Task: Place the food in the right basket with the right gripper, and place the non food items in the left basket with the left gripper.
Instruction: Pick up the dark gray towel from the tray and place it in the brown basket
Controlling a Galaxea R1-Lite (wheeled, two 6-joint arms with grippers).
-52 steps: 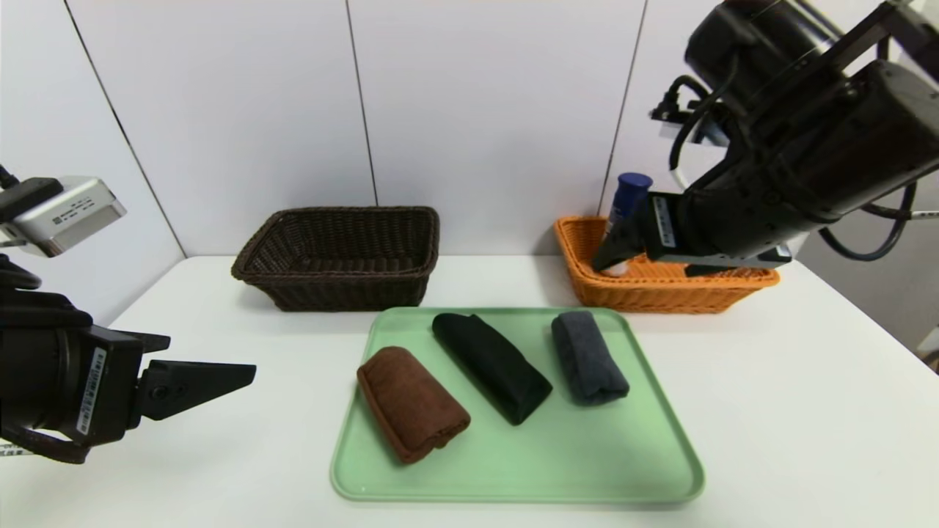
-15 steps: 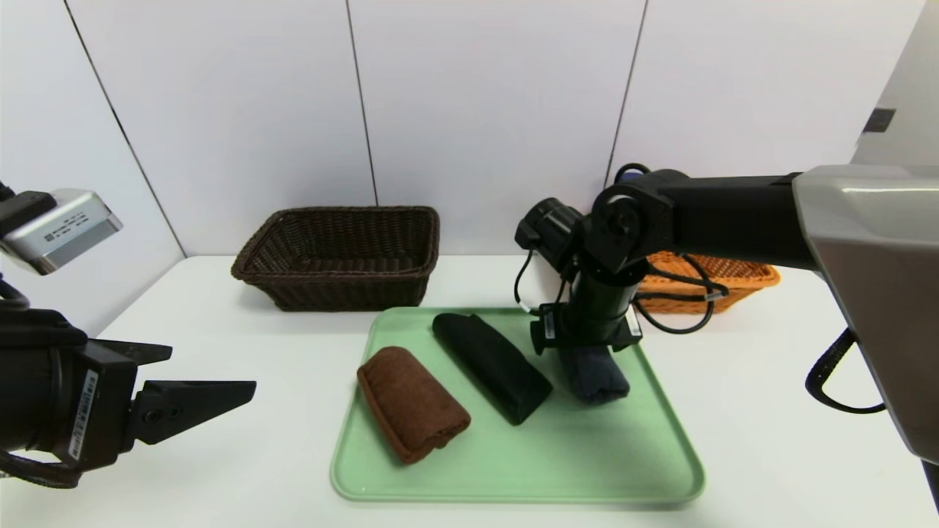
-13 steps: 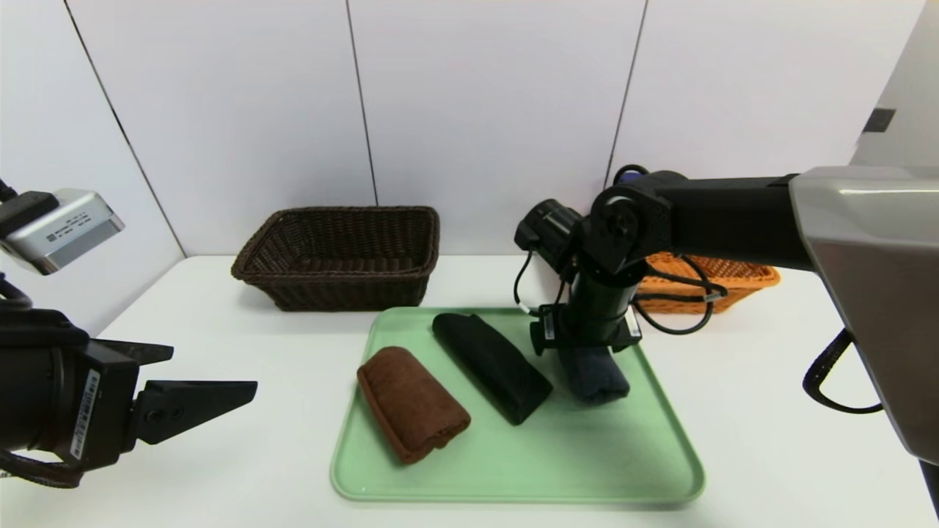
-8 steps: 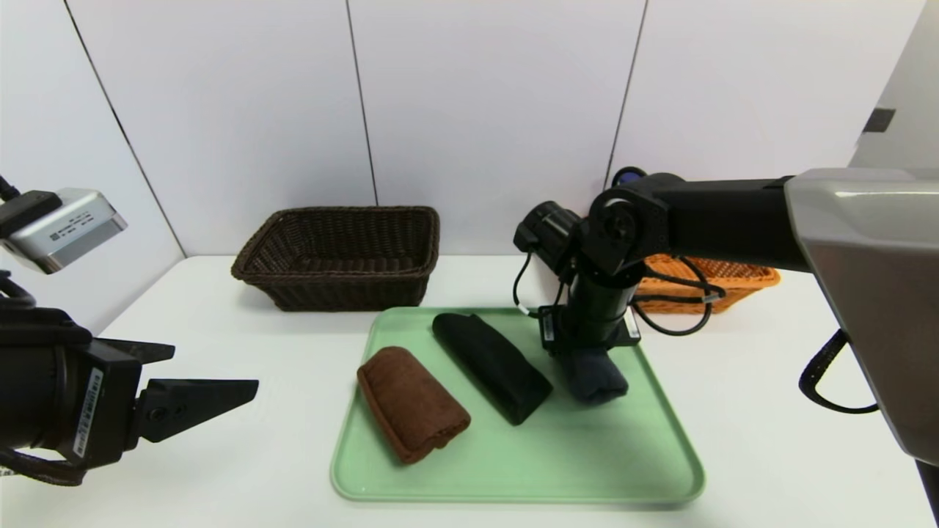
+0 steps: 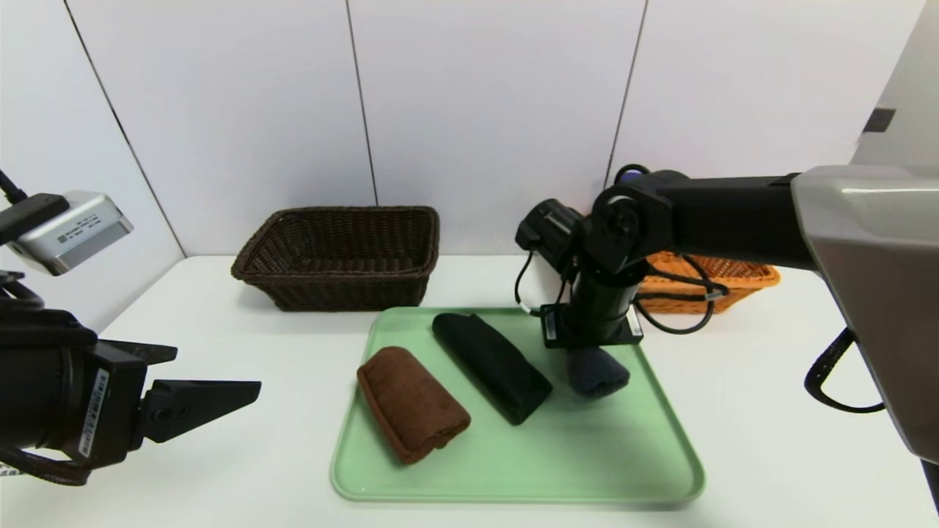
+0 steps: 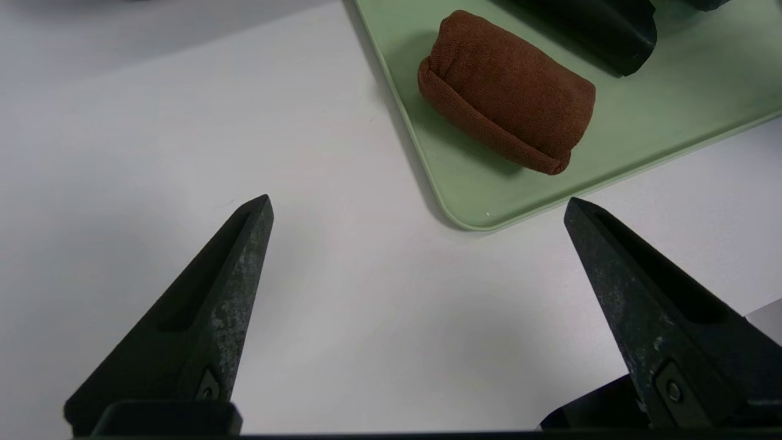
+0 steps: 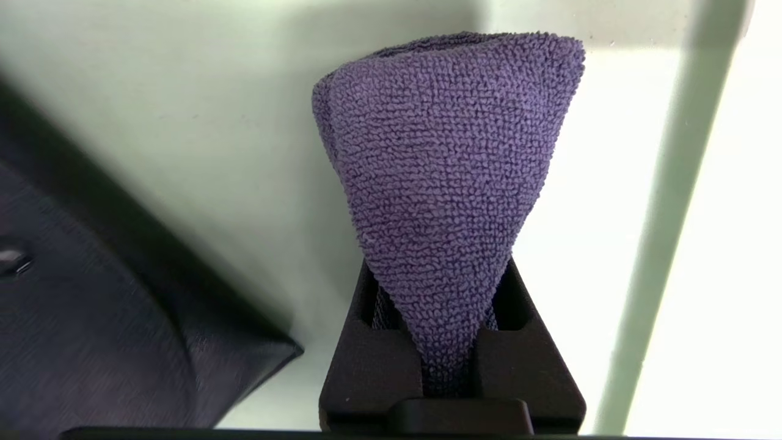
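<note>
Right end effector [image 5: 591,350] is down on the green tray [image 5: 513,469], jaws clamped around the middle of the dark grey towel [image 5: 598,372]; the right wrist view shows the cloth pinched to a narrow wedge between them, one end fanning out. Left end effector [image 5: 192,400] hovers over the desk [image 5: 242,455] near the tray's left side, jaws wide apart, nothing held. Brown towel [image 5: 411,402] and black towel [image 5: 491,364] lie on the tray, untouched. Dark brown left basket [image 5: 341,253] sits at the back left; no contents visible. Orange right basket [image 5: 722,282] is at the back right, mostly behind the right arm; only the dark cap of the bottle [image 5: 626,174] peeks over the arm, so it seems to stand in or at that basket.

Risks:
- Wrong arm on a non-food item. If the towel goes to the orange basket, sorting fails.
- Grip is near the middle; on lifting, the roll may unroll, dangle or slip out.
- The trailing cloth could brush the black towel just beside it.
- Carrying it across to the left basket risks crowding the left arm.
</note>
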